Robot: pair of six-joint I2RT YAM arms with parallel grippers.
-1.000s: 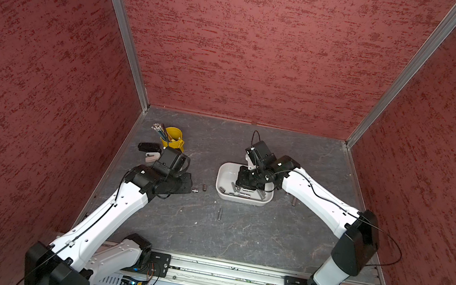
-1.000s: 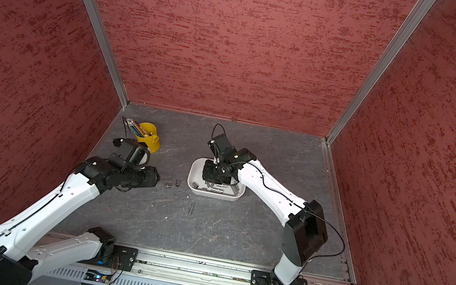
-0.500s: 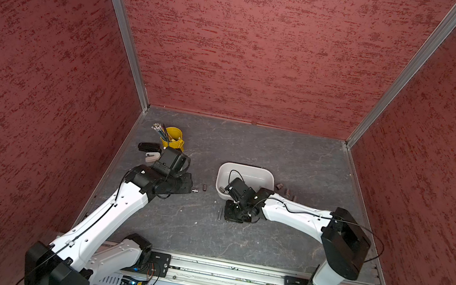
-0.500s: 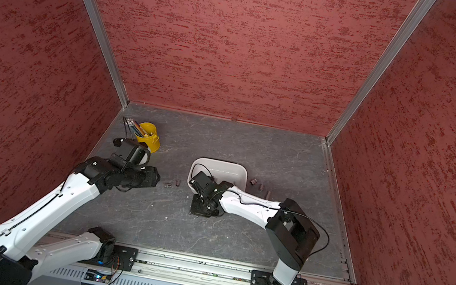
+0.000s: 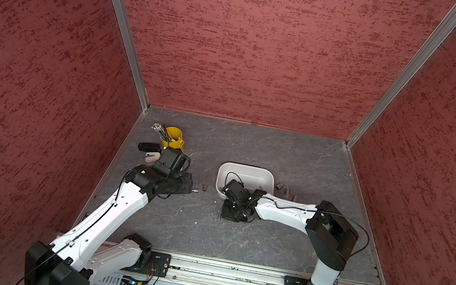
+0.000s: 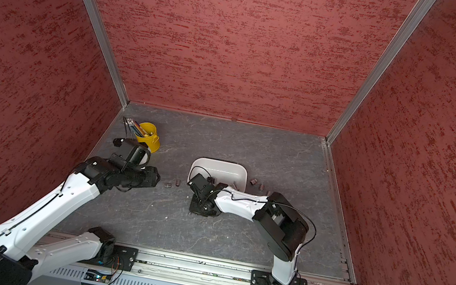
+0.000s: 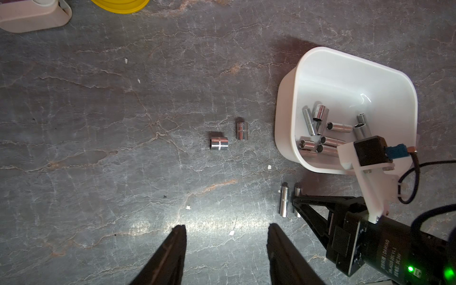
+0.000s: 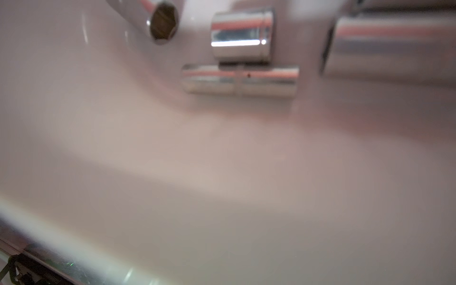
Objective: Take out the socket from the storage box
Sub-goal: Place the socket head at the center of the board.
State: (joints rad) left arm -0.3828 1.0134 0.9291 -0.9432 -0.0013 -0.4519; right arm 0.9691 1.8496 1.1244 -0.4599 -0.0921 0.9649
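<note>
My right fingers (image 7: 311, 199) are closed and low on the tabletop (image 7: 123, 172), just outside the storage box (image 7: 286, 103). Their tips lie across a slim socket (image 7: 297, 191). I judge that they pinch it, but the tips cover its middle, so I cannot see the contact itself. This socket is parallel to a second slim socket (image 7: 284, 199), just beside it. Both are out of the box, on the side nearer to my base.

So the step in hand is, I think, the putting down of one socket that is already out. The next move calls for a small opening of these fingers and then a straight lift, because both slim pieces are round and a sideways touch can roll them. After that I must go back into the box, where a heap of sockets (image 7: 325, 128) lies at the bottom. My right wrist view shows some of them, blurred, on the white floor.

My left fingers (image 7: 172, 259) are open and empty, above bare tabletop. Ahead of them lie two short sockets (image 7: 219, 144), near each other and apart from the box. In a top view, a few more sockets (image 5: 287, 190) lie beyond the box's other side.
</note>
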